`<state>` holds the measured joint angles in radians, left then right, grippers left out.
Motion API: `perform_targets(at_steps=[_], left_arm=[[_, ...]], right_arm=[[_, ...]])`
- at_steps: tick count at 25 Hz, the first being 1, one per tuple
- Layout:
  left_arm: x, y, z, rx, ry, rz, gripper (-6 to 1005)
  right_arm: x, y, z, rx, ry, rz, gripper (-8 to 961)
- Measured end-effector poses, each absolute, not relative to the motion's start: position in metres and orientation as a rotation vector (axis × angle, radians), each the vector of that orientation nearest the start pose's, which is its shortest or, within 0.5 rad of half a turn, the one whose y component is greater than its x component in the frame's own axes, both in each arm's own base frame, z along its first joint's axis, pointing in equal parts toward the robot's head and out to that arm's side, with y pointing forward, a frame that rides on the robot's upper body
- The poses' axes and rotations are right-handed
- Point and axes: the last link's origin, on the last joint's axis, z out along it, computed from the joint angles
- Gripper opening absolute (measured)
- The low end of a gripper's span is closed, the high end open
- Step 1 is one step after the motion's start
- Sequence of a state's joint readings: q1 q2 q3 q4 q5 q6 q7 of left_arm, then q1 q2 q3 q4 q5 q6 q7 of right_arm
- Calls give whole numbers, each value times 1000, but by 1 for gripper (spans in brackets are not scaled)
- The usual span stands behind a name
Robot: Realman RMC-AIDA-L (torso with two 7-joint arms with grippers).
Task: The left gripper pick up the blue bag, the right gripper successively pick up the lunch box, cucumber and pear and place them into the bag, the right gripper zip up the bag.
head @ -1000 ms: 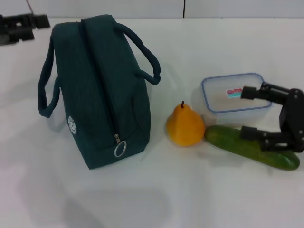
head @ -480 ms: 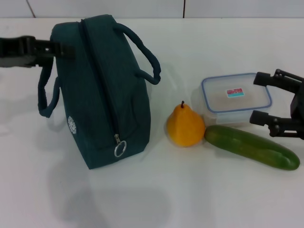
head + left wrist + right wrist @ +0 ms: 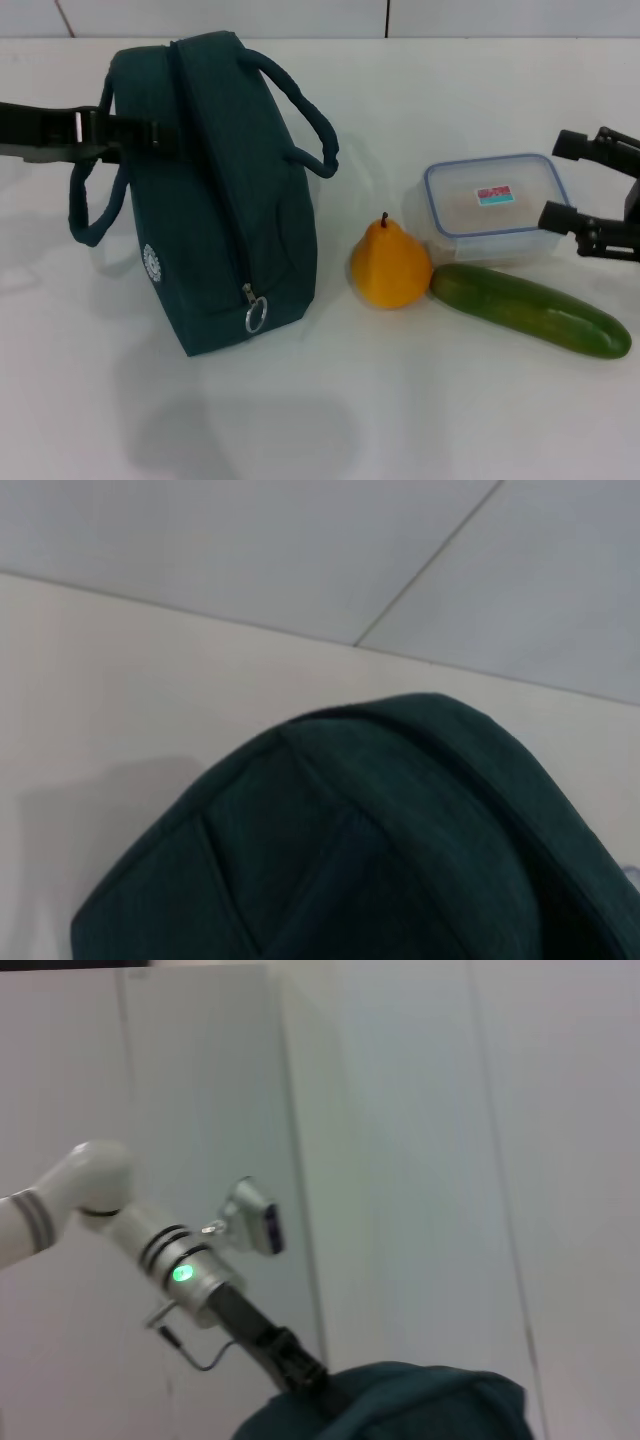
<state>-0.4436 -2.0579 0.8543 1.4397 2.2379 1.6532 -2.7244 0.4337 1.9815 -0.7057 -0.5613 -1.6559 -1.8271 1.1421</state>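
Note:
The dark teal-blue bag (image 3: 215, 200) stands on the white table, with its zip pull ring (image 3: 256, 315) at the front end. My left gripper (image 3: 135, 133) reaches in from the left and is at the top of the bag's left handle (image 3: 85, 200). The bag also fills the lower part of the left wrist view (image 3: 400, 840). The clear lunch box (image 3: 495, 205) with a blue rim, the yellow pear (image 3: 390, 265) and the green cucumber (image 3: 530, 310) lie to the right of the bag. My right gripper (image 3: 562, 180) is open and empty, just right of the lunch box.
The bag's right handle (image 3: 300, 110) arches toward the pear. The right wrist view shows the left arm (image 3: 190, 1270) far off above the bag (image 3: 400, 1405). Bare white table (image 3: 400, 420) lies in front of the objects.
My left gripper has moved right to the bag's left handle, which has shifted slightly. My right gripper has drawn back to the right, from over the cucumber to beside the lunch box.

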Motion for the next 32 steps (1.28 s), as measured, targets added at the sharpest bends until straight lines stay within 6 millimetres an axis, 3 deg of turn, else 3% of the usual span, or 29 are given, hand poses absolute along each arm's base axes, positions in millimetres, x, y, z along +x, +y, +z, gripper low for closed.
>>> perform_targets(at_steps=[8,14,16,21,25,32], left_arm=[[-221,340,89,-2263,-1629,-319,808],[-217,340,85,-2280,-1656,-297,603],[-215,340,84,-2272,-1681,-305,355],[-214,340,84,-2263,-1710,-314,125],[-212,340,82,-2271,-1711,-318,69],[-209,341,81,-2289,-1695,-369,41]], right_arm=[[274,297,60,-2506,362,1140,837],[282,301,67,-2439,467,1141,833],[287,303,70,-2400,531,1139,832],[308,314,76,-2242,806,1142,828],[330,330,74,-2026,1156,1166,825],[340,338,45,-1892,1396,1133,820]])
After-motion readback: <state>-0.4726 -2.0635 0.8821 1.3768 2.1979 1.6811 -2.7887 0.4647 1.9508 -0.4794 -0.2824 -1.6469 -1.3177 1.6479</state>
